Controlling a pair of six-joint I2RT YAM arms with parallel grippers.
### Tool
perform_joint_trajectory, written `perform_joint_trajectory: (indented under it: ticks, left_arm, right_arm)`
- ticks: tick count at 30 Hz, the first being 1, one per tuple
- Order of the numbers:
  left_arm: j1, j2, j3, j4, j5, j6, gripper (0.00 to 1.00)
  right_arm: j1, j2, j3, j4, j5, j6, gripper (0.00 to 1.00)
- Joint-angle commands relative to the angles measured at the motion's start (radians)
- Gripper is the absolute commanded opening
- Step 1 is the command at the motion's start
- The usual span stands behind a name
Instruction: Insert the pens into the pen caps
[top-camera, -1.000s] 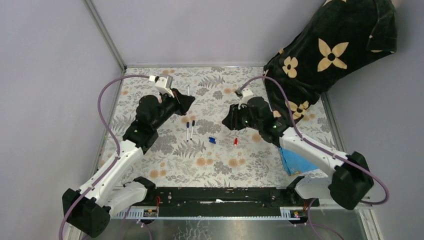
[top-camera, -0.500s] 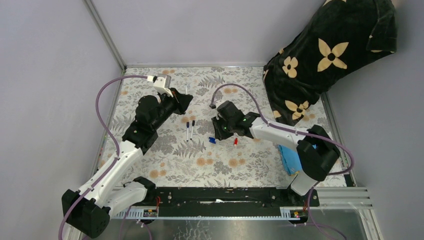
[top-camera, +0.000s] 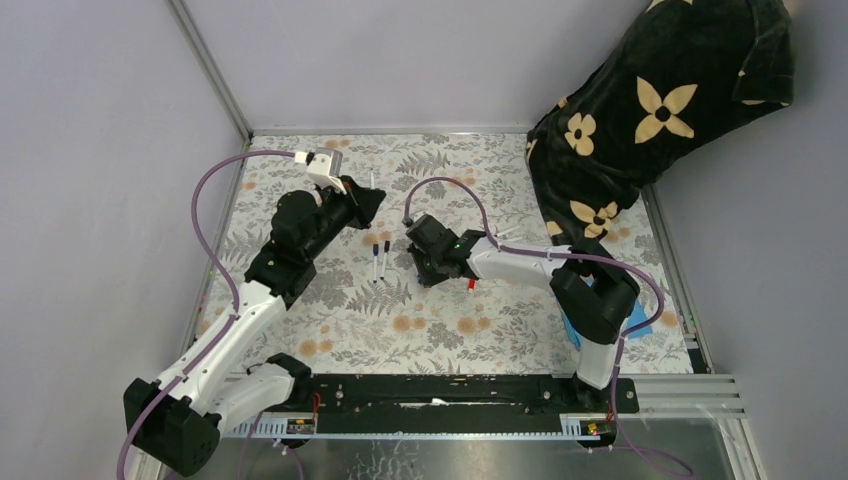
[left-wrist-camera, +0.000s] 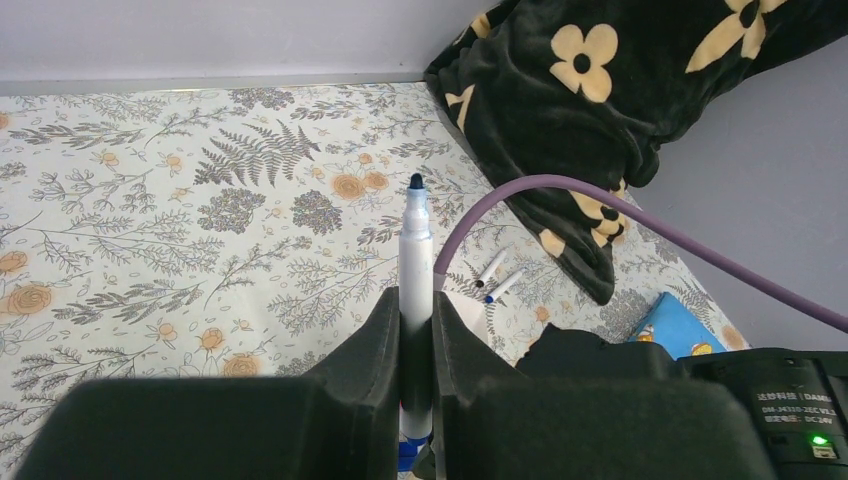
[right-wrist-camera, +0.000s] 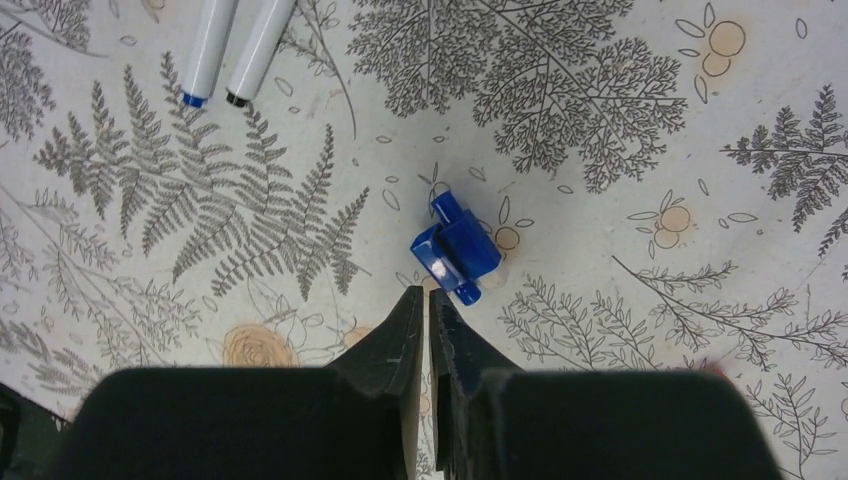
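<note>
Left gripper (left-wrist-camera: 415, 300) clamped on one pen (left-wrist-camera: 415, 240); right gripper (right-wrist-camera: 425, 295) pinched together on nothing, next to the blue cap (right-wrist-camera: 455, 250).

Floral-print table (top-camera: 330, 330) fills the overhead view, with dark flowered fabric (top-camera: 660, 110) bunched at upper right. Left gripper is left of centre; its pen sticks straight out past the fingers, dark tip at mid-frame in its wrist view. Right gripper is at centre, tips down at the table, only a sliver between the jaws. Two more pens (top-camera: 380, 260) lie side by side between the grippers, one blue-tipped, one black-tipped. Blue cap is on the table just beyond the right fingertips. Red cap (top-camera: 471, 284) is just lower right of that gripper.
</note>
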Motion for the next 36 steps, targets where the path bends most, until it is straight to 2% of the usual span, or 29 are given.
perform_joint_trajectory:
  ticks: [1,24,36]
  left_arm:
    - [0.004,-0.003,-0.009,0.022,-0.013,0.023,0.0]
    - [0.005,-0.009,-0.019,0.04,0.007,0.029,0.0]
    - [0.005,-0.006,-0.02,0.044,0.014,0.029,0.0]
  right_arm:
    - [0.004,0.012,0.058,-0.001,0.096,0.028,0.11]
    - [0.004,0.107,0.107,-0.059,0.103,-0.009,0.1]
    - [0.004,0.13,0.104,-0.092,0.144,-0.033,0.19]
